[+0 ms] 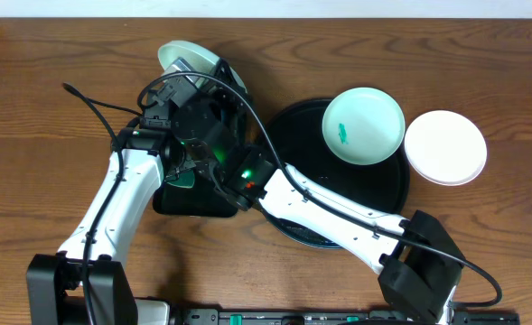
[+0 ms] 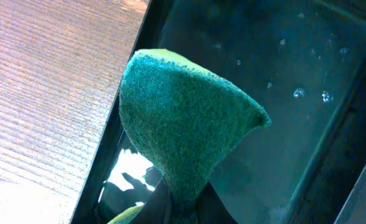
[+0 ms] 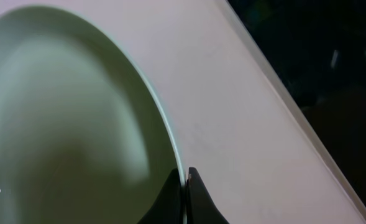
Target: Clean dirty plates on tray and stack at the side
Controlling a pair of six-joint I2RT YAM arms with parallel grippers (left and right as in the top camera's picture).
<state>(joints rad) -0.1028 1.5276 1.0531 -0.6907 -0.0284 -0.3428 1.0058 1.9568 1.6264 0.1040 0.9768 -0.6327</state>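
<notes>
Green scouring sponge (image 2: 183,137), nearest the left wrist lens, is pinched at its lower corner by the jaws of the left gripper (image 2: 183,208) and hangs over the wet floor of the small rectangular black tray (image 2: 282,74), where water droplets glint. Next, in the right wrist view, the rim of a pale mint plate (image 3: 71,118) is clamped edge-on between the narrow jaws of the right gripper (image 3: 186,193). The face shown looks free of marks, though so close and soft a view may hide a smear. From overhead, the two arms cross at the left of the tabletop (image 1: 49,72). The held plate is lifted and tilted beyond the rectangular tray, apart from the round black tray (image 1: 297,126). Farther right, a second mint plate (image 1: 374,117) lies flat on the far-right part of that tray and bears a teal smear (image 1: 340,134). A white plate (image 1: 444,147) rests on the tabletop just beside the tray's right rim, apparently the start of the stack. Step in hand, as judged: carrying away of the held plate, with the sponge ready but apart from it. The next move calls for carrying the held plate to the right with the right grip steady, then setting that plate on the white one and turning to the smeared plate.
</notes>
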